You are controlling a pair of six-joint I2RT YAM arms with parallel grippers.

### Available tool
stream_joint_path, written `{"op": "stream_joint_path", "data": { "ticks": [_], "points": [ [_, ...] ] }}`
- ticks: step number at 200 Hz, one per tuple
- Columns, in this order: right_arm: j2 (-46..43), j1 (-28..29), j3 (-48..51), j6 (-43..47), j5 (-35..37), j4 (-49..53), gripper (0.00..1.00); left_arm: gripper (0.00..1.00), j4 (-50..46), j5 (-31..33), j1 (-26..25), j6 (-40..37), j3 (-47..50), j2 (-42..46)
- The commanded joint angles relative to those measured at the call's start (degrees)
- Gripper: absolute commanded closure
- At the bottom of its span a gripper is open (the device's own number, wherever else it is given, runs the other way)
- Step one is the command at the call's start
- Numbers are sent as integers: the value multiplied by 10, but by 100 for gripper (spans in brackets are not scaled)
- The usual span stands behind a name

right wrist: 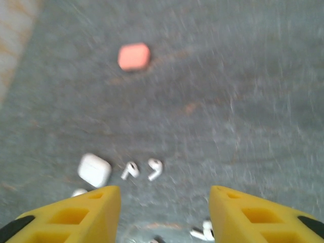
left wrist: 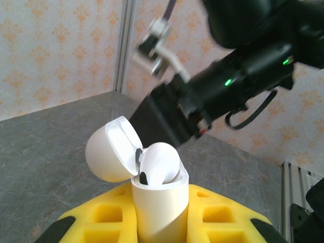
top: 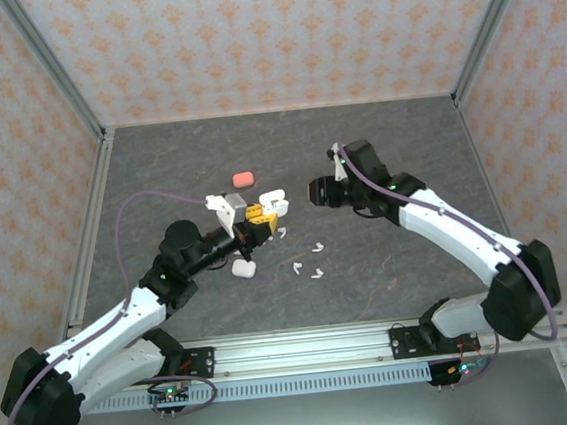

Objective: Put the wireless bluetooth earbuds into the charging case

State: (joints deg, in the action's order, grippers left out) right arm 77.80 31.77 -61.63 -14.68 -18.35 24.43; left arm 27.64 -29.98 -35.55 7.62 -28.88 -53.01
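While my left claw (top: 256,218) is pinching the open case (left wrist: 161,205), my spread, empty right claw (right wrist: 164,212) should be going for a loose earbud (right wrist: 154,168), gripping its head.

Top: high behind, whole dark grey bench (top: 406,130). Left wrist: close, level, facing black right arm (left wrist: 243,76). Right wrist: downward, shares salmon-pink rounded case (right wrist: 134,56).

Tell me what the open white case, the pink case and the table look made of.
Open case: likely hard plastic, glossy; soft highlights on its smooth lid and shell.
Pink case: probably plastic or silicone, matte-looking, though the view is blurred.
Table: dark grey, stone-patterned surface with pale veins; real stone or printed laminate is unclear.
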Motion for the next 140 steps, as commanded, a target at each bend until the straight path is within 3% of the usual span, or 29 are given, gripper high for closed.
{"op": "stream_joint_path", "data": {
  "ticks": [1, 140],
  "points": [
    [37, 0, 19, -27, -11, 22, 53, 100, 0, -2, -4, -13, -8, 12],
    [164, 65, 89, -126, 30, -43, 55, 100, -1, 3, -4, -12, -2, 12]
  ]
}}
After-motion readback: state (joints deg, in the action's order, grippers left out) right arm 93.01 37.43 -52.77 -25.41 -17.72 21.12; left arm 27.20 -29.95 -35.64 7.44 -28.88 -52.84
